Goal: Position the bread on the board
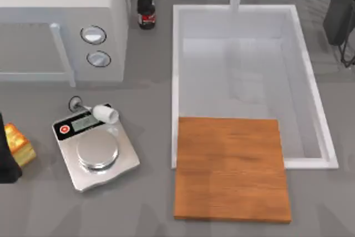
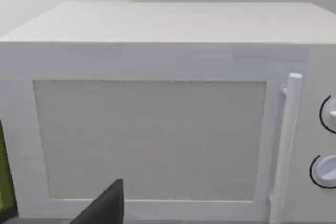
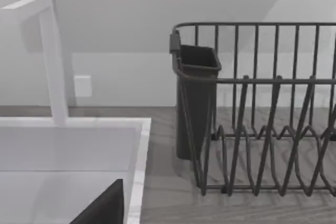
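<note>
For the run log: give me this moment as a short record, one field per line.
bread: bread at the table's far left edge, beside a dark arm part
board: board at lower right, overlapping the sink rim, nothing on it
scale: scale between bread and board, small white bottle lying on it
microwave: microwave at upper left, door closed
sauce bottle: sauce bottle upright beside microwave
dish rack: dish rack beside the sink
task status: bread not yet on board
</note>
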`<control>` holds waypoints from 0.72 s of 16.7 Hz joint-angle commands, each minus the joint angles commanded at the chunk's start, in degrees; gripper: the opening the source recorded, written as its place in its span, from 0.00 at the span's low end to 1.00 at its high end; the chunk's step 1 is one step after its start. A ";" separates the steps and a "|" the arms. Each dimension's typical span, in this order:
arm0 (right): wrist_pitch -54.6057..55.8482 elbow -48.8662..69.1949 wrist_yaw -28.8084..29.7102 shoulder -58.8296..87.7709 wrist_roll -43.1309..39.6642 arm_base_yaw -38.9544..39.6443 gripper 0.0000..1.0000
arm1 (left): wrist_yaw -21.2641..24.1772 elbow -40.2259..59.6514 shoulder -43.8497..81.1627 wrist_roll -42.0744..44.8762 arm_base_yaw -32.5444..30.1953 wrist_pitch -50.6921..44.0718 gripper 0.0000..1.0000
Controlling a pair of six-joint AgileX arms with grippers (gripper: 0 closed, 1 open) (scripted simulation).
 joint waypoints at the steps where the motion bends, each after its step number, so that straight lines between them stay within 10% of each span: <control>1: 0.00 0.00 0.00 0.00 0.00 0.00 1.00 | 0.00 0.00 0.00 0.00 0.00 0.00 1.00; 12: 0.00 0.00 0.00 0.00 0.00 0.00 1.00 | 3.24 26.65 31.37 13.96 0.75 -17.39 1.00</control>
